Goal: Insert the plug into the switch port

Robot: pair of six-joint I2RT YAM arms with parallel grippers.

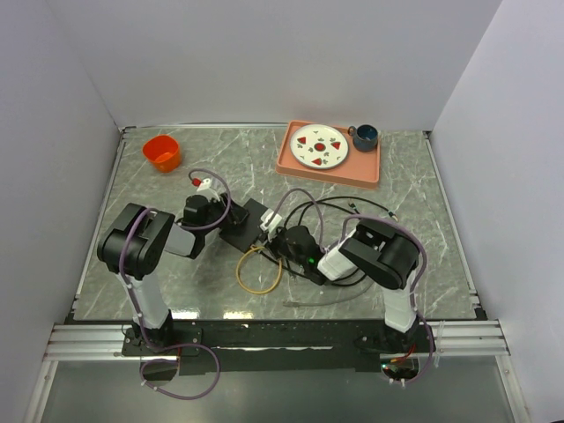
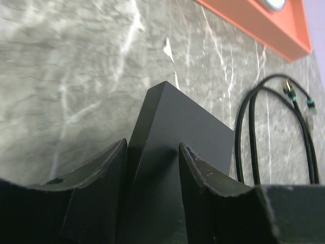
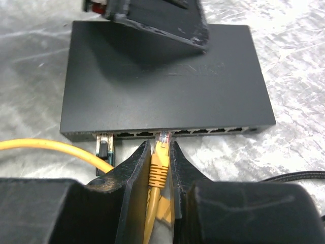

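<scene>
The switch [image 3: 162,91] is a flat matte-black box lying on the marble table, with a row of ports along its near long side. My right gripper [image 3: 160,145] is shut on the yellow plug [image 3: 160,160]. The plug's clear tip sits at the mouth of a switch port [image 3: 163,133], third from the left. My left gripper [image 2: 152,145] straddles the switch's [image 2: 177,122] far edge, one finger [image 3: 167,23] resting on its top. From above, the left gripper [image 1: 220,220] and right gripper [image 1: 275,231] flank the switch [image 1: 248,218].
Another connector [image 3: 104,145] sits in the leftmost port. A yellow cable loop [image 1: 260,280] lies near the arms. Black cables [image 1: 352,211] coil at the right. A salmon tray [image 1: 370,169] with plate [image 1: 319,145] and mug [image 1: 365,136] stands at the back, an orange bowl [image 1: 162,152] back left.
</scene>
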